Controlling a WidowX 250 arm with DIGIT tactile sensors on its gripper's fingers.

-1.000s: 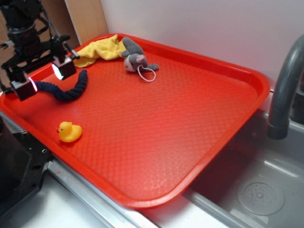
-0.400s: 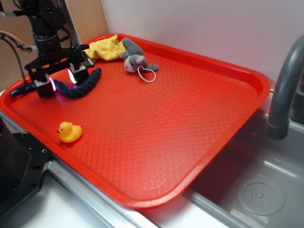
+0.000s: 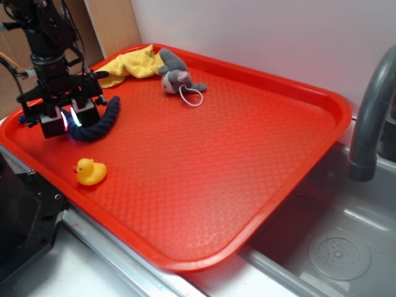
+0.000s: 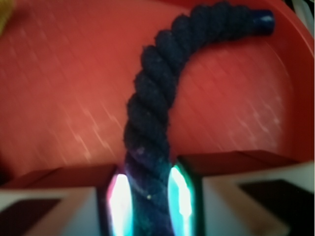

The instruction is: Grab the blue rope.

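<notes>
Pinching the rope (image 4: 147, 132) now: tool (image 3: 67, 119) has both pads pressed against its sides, wrist view shows the strand filling the gap between them.

Rope sits at the left end of the tray (image 3: 278, 185), near the rim, curling away from the tool toward the yellow cloth (image 3: 130, 65).

Risks, as I judge them:
- Grip is on soft twisted cotton, so it may compress and slip out on lift.
- Long tail will swing or drag, and could snag the cloth.
- Tool is close to the tray rim, so a sideways move could clip it.

Exterior view gives the tray layout, with duck (image 3: 90, 171) and plush (image 3: 176, 77) well clear. The wrist view shows pad contact and the rope's capped far end, though it's blurry.
</notes>
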